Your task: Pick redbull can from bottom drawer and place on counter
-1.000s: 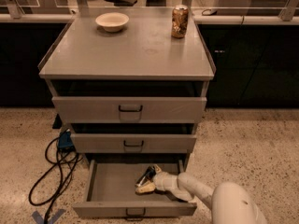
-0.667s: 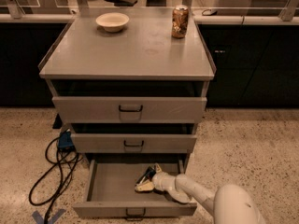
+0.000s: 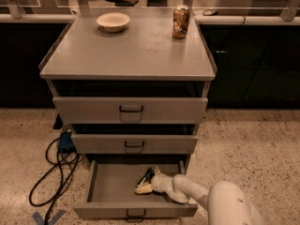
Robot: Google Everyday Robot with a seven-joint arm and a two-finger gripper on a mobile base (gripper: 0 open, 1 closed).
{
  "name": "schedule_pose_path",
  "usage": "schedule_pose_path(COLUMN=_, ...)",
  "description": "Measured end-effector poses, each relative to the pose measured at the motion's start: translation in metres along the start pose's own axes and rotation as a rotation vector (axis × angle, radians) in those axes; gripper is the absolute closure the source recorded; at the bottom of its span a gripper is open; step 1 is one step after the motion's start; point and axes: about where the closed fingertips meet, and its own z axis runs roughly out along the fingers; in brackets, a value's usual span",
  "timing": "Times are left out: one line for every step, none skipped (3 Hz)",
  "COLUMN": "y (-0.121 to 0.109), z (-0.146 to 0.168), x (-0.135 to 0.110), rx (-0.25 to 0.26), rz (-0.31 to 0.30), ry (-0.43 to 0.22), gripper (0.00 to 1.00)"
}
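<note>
The bottom drawer (image 3: pixel 110 184) is pulled open at the foot of the grey cabinet. The redbull can (image 3: pixel 146 176), dark blue and silver, lies on its side on the drawer floor, right of the middle. My gripper (image 3: pixel 142 185) reaches down into the drawer from the lower right and is right at the can, with one pale tip just below it and the other at its upper right. My white arm (image 3: pixel 220 203) covers the drawer's right front corner. The counter (image 3: pixel 131 50) is the flat grey cabinet top above.
A cream bowl (image 3: pixel 113 21) and a brown-gold can (image 3: pixel 181 21) stand at the back of the counter. The two upper drawers (image 3: pixel 131 109) stick out slightly. Black cables (image 3: pixel 54 170) and a blue box (image 3: pixel 65 141) lie on the floor at the left.
</note>
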Motion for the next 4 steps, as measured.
schedule_pose_path(y=0.0005, z=0.0005, x=0.0007, rx=-0.001, rz=-0.001, ry=0.002, gripper=0.0)
schedule_pose_path(y=0.0005, z=0.0005, x=0.0007, rx=-0.001, rz=-0.001, ry=0.002, gripper=0.19)
schedule_pose_path(y=0.0006, z=0.0005, x=0.0007, rx=-0.001, rz=-0.001, ry=0.002, gripper=0.42)
schedule_pose_path(y=0.0005, z=0.0005, x=0.0007, rx=-0.001, rz=-0.001, ry=0.002, gripper=0.66)
